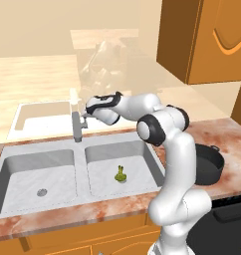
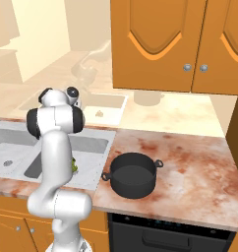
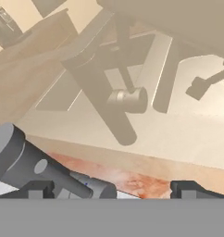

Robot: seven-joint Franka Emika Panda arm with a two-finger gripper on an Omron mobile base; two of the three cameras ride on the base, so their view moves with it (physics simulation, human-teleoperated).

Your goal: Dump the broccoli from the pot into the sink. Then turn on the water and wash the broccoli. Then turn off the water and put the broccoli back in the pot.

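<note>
Broccoli (image 1: 121,174) sits in the right basin of the sink (image 1: 38,164), by the drain. Pot (image 2: 133,174) upright on the marble desk (image 2: 190,167), right of the sink; arm hides its left part from the left base view. Tool (image 1: 85,113) up at the faucet (image 1: 77,127), tips apart, empty. Orange cabinets (image 2: 180,44) overhead. Hand view: faucet body blurred, cut off at the left.

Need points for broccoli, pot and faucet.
broccoli (image 1: 121,174), left base view, on the floret's lumpy top, in the right basin.
pot (image 2: 132,182), right base view, on its black front wall.
faucet (image 1: 76,128), left base view, on the upright grey stem.
</note>
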